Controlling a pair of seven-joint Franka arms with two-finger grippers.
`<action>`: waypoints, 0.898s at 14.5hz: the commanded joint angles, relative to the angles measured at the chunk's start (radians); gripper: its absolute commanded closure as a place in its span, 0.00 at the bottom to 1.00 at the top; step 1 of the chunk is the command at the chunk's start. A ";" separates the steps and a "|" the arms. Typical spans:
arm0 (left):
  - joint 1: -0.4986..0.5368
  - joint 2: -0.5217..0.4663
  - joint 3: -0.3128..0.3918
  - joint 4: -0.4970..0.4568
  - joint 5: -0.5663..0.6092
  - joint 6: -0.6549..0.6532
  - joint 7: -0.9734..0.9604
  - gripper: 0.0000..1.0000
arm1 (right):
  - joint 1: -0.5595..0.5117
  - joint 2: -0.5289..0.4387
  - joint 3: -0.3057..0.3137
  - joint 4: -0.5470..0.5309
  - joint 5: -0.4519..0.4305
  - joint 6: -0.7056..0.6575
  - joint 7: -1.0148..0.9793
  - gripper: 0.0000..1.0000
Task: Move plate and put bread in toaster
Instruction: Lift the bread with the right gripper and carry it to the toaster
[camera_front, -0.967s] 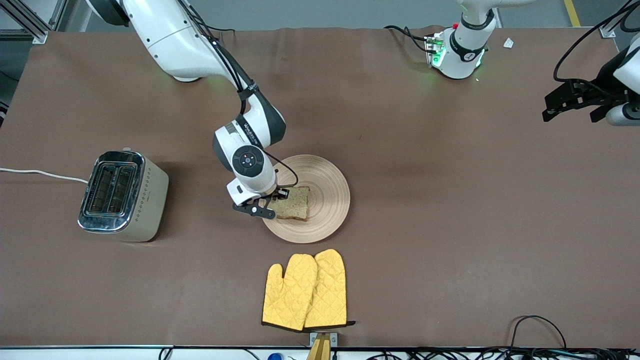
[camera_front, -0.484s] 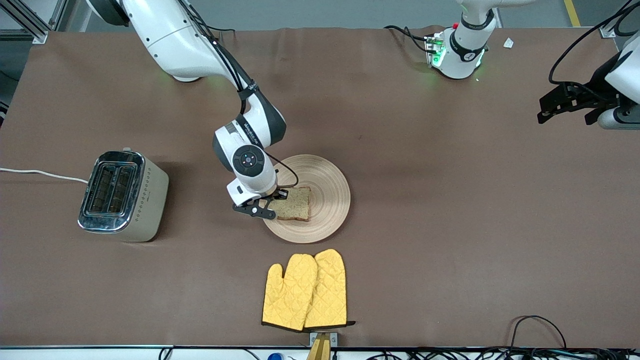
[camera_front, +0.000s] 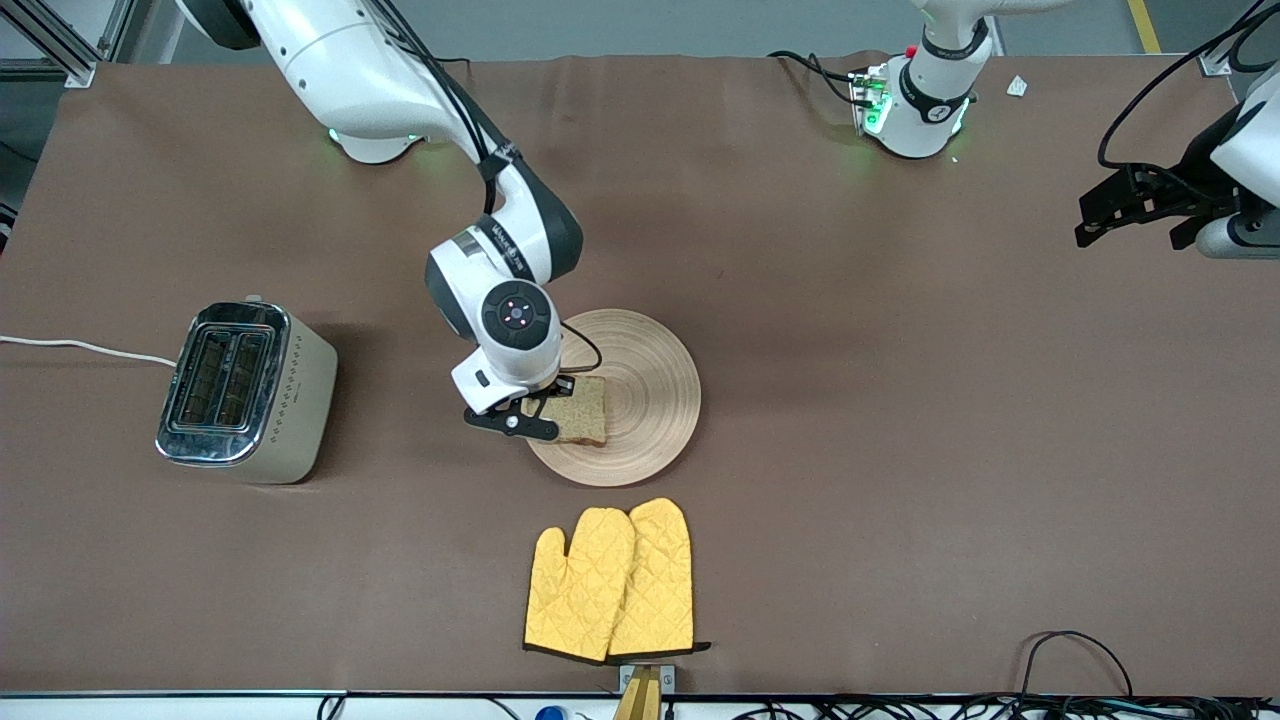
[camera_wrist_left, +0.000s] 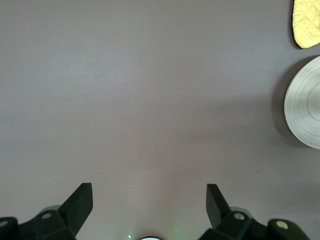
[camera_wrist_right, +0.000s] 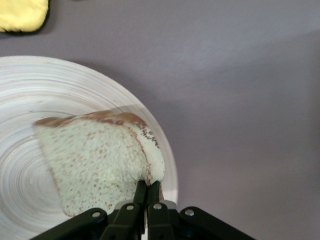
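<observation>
The wooden plate lies mid-table. My right gripper is shut on one edge of the bread and holds the slice raised and tilted over the part of the plate toward the toaster. In the right wrist view the fingers pinch the bread over the plate. The toaster stands toward the right arm's end of the table, slots up. My left gripper is open and empty, waiting in the air over the left arm's end; its wrist view shows bare table between the jaws.
Two yellow oven mitts lie nearer the front camera than the plate. A white cord runs from the toaster off the table end. The left wrist view shows the plate's rim and a mitt tip.
My right gripper has risen, lifting and tilting the bread and drawing it a little toward the toaster. The left gripper shifted slightly a second ago and now holds still.
</observation>
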 joint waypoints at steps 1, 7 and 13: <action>-0.001 -0.012 -0.004 -0.007 0.023 0.001 -0.002 0.00 | 0.014 -0.051 0.000 0.052 -0.071 -0.130 0.013 1.00; 0.001 -0.007 -0.004 -0.005 0.023 0.007 -0.002 0.00 | 0.002 -0.246 -0.004 0.057 -0.271 -0.443 -0.081 1.00; 0.001 -0.004 -0.004 -0.004 0.023 0.013 -0.002 0.00 | -0.091 -0.291 -0.040 0.054 -0.515 -0.624 -0.328 1.00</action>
